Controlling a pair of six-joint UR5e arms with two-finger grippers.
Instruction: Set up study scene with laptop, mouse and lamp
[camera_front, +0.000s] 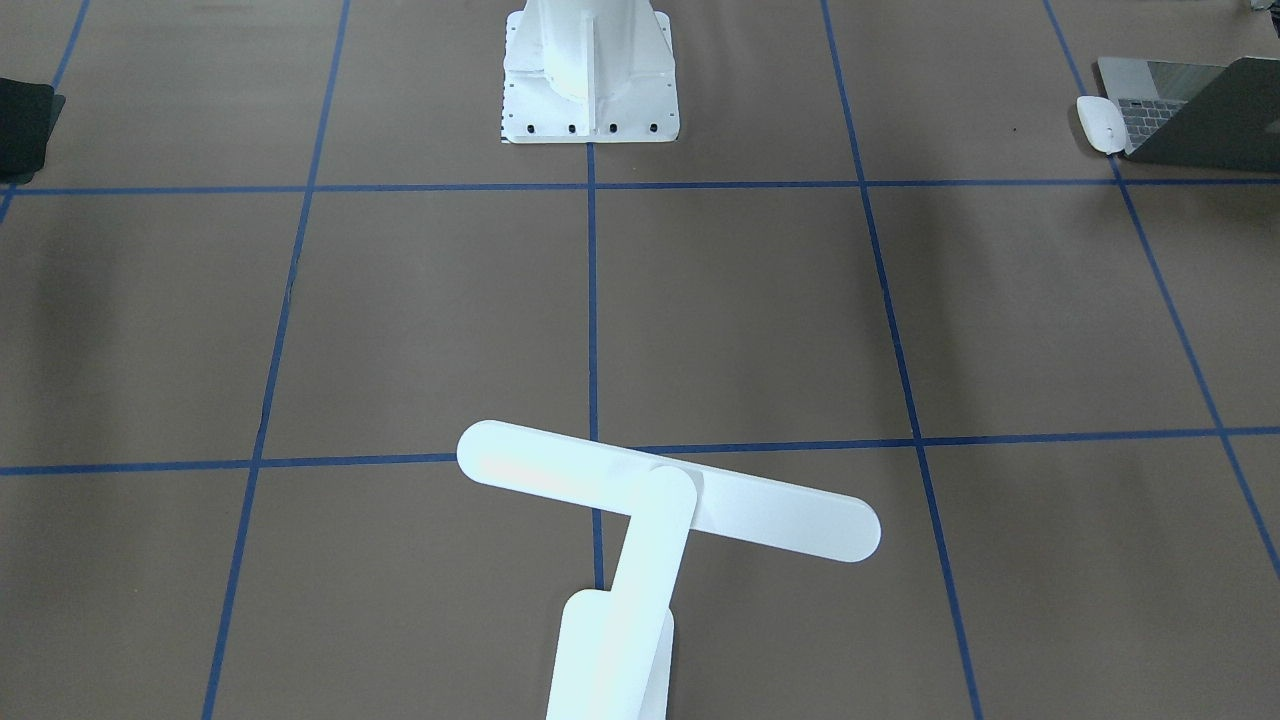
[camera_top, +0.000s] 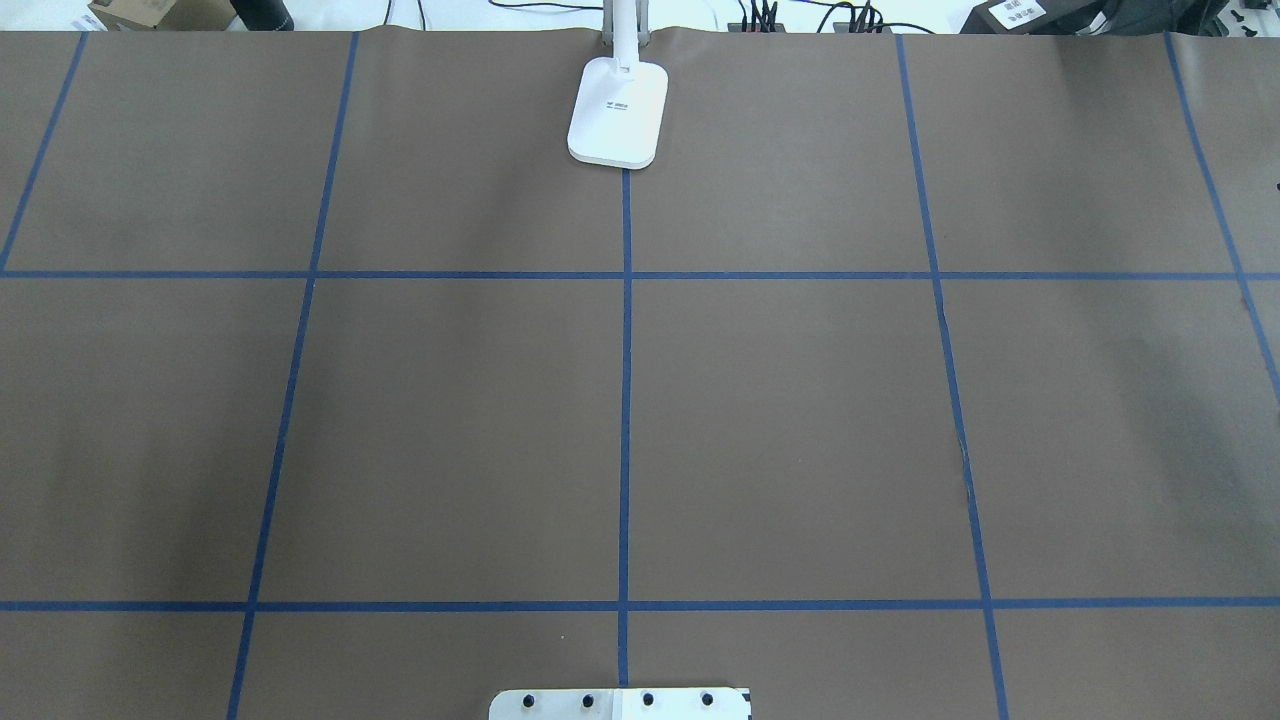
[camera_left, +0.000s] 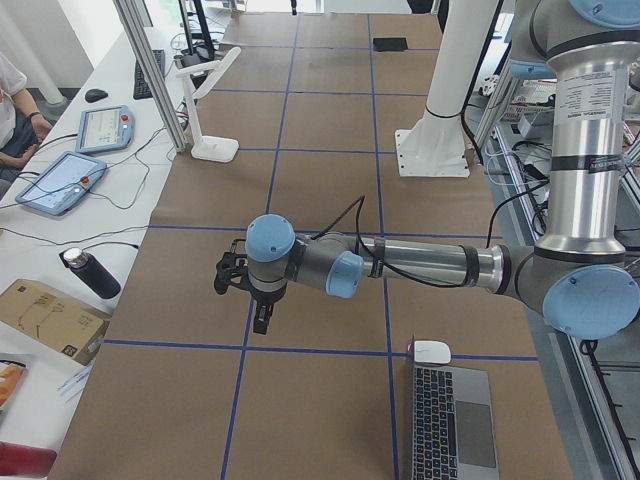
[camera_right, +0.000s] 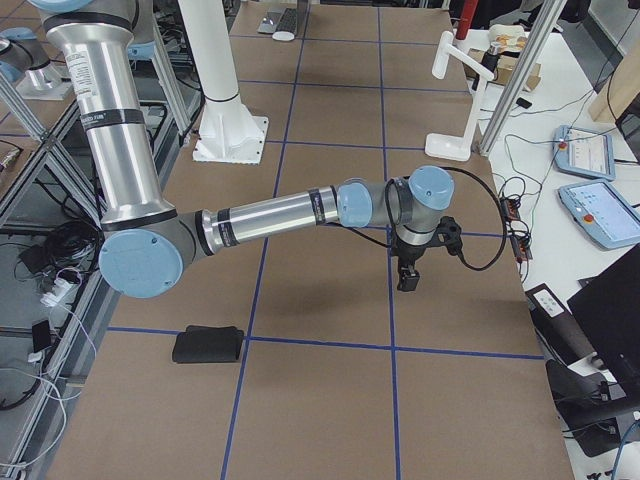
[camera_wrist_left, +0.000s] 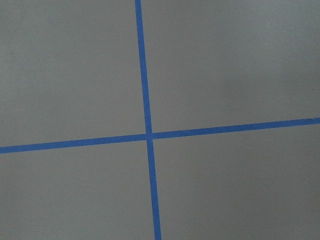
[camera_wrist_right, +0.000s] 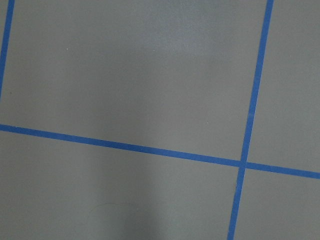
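Note:
The open grey laptop (camera_front: 1190, 115) lies at the table's end on my left side, with the white mouse (camera_front: 1100, 124) right beside it. Both also show in the exterior left view, laptop (camera_left: 450, 425) and mouse (camera_left: 431, 351). The white lamp (camera_front: 660, 490) stands at the far middle edge, with its base (camera_top: 617, 112) on the centre tape line. My left gripper (camera_left: 262, 322) hangs over the brown paper, apart from the mouse. My right gripper (camera_right: 408, 283) hangs over the paper on the other side. I cannot tell if either is open or shut. Both wrist views show only paper and blue tape.
A flat black mat (camera_right: 207, 345) lies near the table's end on my right side, also in the front-facing view (camera_front: 22, 125). The white robot pedestal (camera_front: 590, 90) stands at the near middle edge. Tablets, a bottle and boxes sit on the operators' bench beyond the lamp.

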